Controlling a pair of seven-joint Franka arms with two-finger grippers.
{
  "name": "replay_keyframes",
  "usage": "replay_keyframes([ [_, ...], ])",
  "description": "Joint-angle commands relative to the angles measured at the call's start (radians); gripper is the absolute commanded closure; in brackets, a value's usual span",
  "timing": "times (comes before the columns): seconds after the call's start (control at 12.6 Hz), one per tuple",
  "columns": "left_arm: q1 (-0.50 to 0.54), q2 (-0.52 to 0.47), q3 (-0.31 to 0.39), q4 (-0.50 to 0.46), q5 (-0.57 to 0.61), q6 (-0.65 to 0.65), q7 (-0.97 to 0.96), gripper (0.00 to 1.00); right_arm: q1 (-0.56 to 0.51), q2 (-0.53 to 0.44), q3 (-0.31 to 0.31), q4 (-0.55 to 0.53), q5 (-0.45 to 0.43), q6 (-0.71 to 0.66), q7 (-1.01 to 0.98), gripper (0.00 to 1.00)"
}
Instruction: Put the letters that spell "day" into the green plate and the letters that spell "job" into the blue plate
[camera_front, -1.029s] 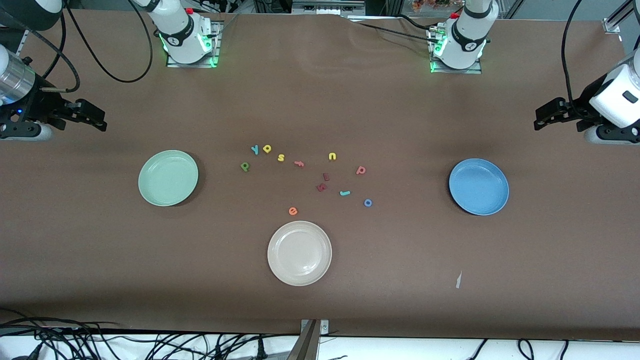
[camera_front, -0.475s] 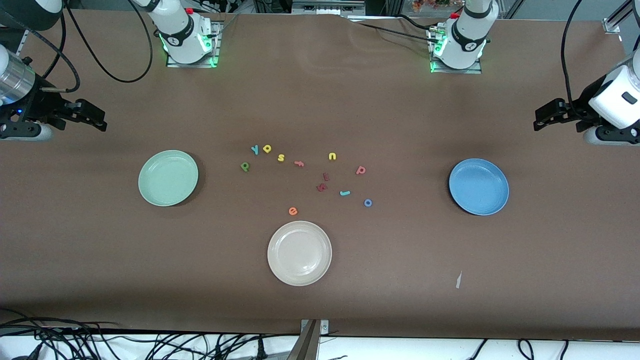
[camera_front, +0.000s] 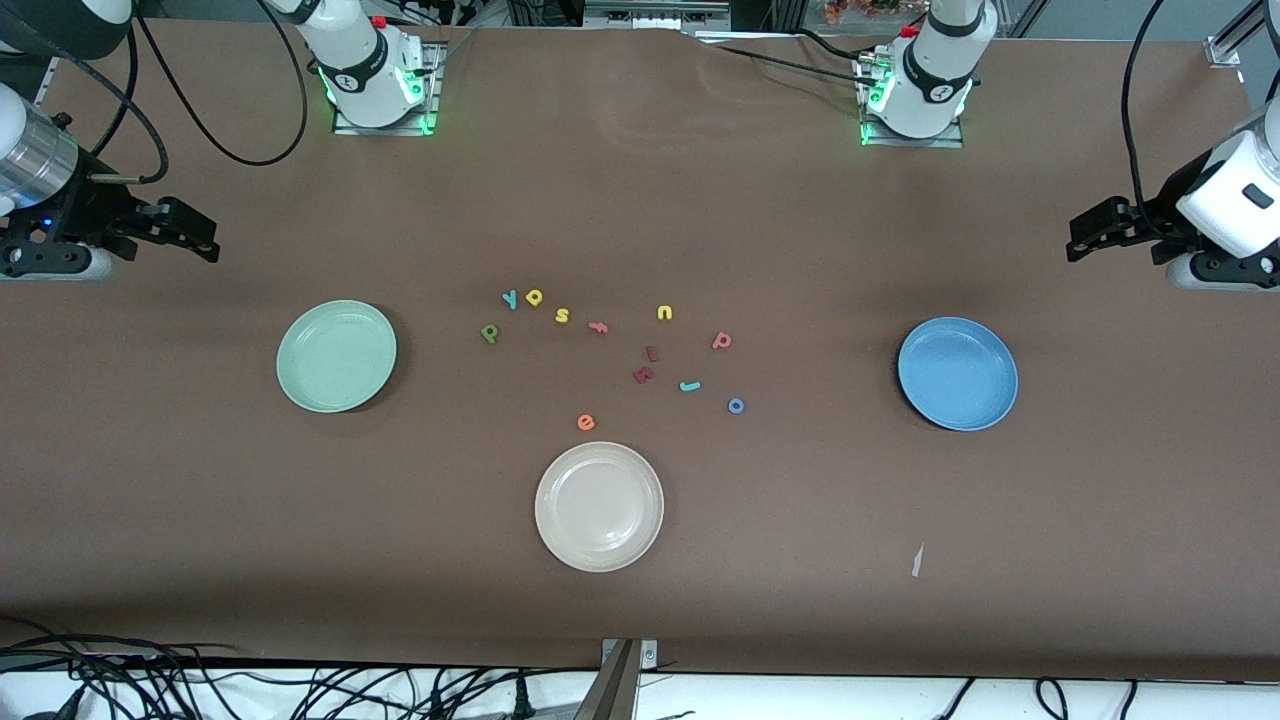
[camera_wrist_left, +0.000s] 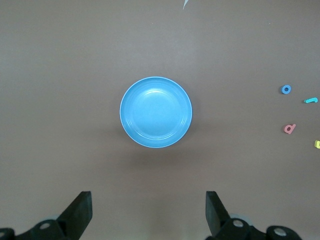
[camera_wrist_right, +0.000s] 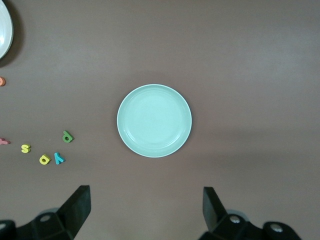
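Table (camera_front: 640, 200) covered in brown cloth. Green plate (camera_front: 336, 356) toward the right arm's end, lying flat, nothing in it. Blue plate (camera_front: 957, 373) toward the left arm's end, likewise bare. Cream-white plate (camera_front: 599, 506) between the two, nearer the front camera.

Letters scattered mid-table, between the green and blue plates — none in any plate. Green d (camera_front: 490, 333) closest to the green plate; light blue y (camera_front: 511, 299) and yellow a (camera_front: 534, 296) just beside each other, slightly farther from the camera than the d. Yellow s (camera_front: 562, 316) next along, then a pinkish f (camera_front: 598, 327) and yellow u (camera_front: 665, 313). Pinkish-red b (camera_front: 722, 341) toward the blue plate's end of the cluster; teal j (camera_front: 690, 386) and blue o (camera_front: 736, 405) nearer the camera than the b, well apart from the blue plate. Two dark red letters (camera_front: 645, 366) close together beside the j. Orange e (camera_front: 586, 422) just short of the cream-white plate's rim.

Left gripper (camera_front: 1080, 236) held above the cloth at the left arm's end of the table, blue plate in its wrist view; fingers (camera_wrist_left: 80, 212) spread wide, holding nothing. Right gripper (camera_front: 195, 235) held above the cloth at the right arm's end, green plate in its wrist view — fingers (camera_wrist_right: 77, 205) also spread wide, empty.

Small pale scrap (camera_front: 916, 560) on the cloth, nearer the camera than the blue plate.
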Motion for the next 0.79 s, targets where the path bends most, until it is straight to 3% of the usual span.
replay_keyframes([
  [0.0,0.004,0.004,0.001,-0.001,-0.021,0.007,0.023,0.0,0.02,0.009,0.003,0.023,0.001,-0.101,0.01,0.01],
  [0.24,0.006,0.03,0.005,0.027,-0.031,0.007,0.023,0.0,0.026,0.02,0.003,0.027,0.005,-0.116,-0.011,0.01],
  [0.55,-0.004,0.085,0.002,0.036,-0.035,0.007,0.007,0.0,0.051,0.023,0.05,0.029,0.007,-0.287,-0.04,0.01],
  [0.71,-0.013,0.178,-0.001,0.063,-0.055,0.009,0.007,0.0,0.057,0.022,0.079,0.032,0.004,-0.296,-0.042,0.01],
])
